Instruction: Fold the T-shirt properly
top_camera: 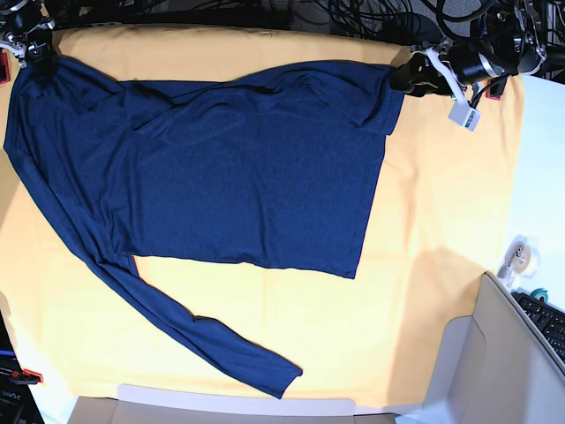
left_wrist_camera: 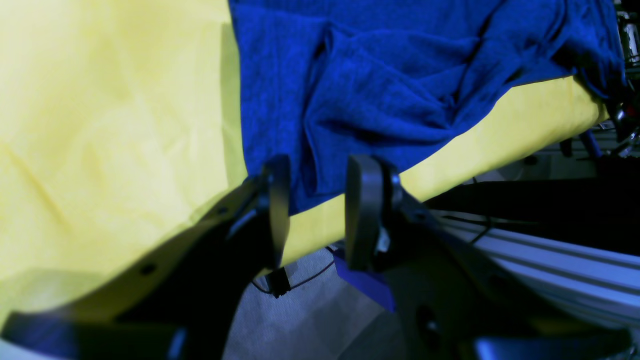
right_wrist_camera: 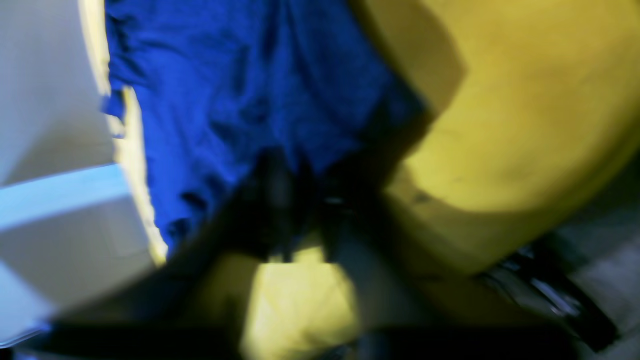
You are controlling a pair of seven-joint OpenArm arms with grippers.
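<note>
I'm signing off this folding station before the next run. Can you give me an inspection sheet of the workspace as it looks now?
Surface: yellow-orange cloth covers the table.
Job's things: T-shirt lies spread out, one long sleeve trailing toward the near edge.
Clutter: small roll-like item on the white ledge.
Tools: left tool open, at the shirt's edge; right tool shut, at the shirt's edge, view blurred.
Cables: black bundle along the far edge.
Surroundings: keyboard at one corner.
</note>
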